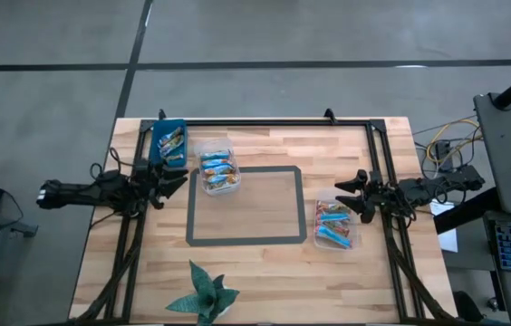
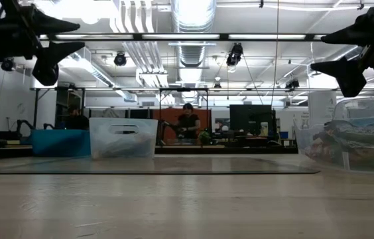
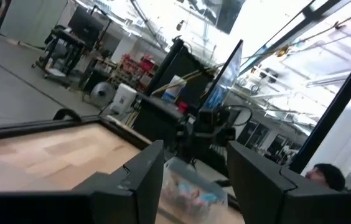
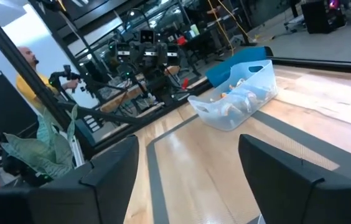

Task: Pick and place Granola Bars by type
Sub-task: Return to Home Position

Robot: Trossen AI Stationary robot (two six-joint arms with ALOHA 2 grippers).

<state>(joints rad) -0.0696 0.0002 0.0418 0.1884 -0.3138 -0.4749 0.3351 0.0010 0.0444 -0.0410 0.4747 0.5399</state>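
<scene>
Here, the left jaws, nine o'clock on the dark left arm (image 1: 101, 191), and the right jaws, three o'clock on the right arm (image 1: 423, 187), are part open, empty. Shiny-wrapped granola bars (image 1: 218, 169) fill a clear plastic tub (image 1: 205, 188) at eleven, a second tub (image 1: 318, 237) near the right jaws, and a blue bin (image 1: 157, 138) at ten. A careless retreat could swing the right jaws into that second tub, spilling bars.

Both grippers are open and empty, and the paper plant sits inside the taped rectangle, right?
Not quite. The high view shows the plant outside the taped rectangle, by the edge of the table. The left gripper and right gripper are open and empty.
</scene>
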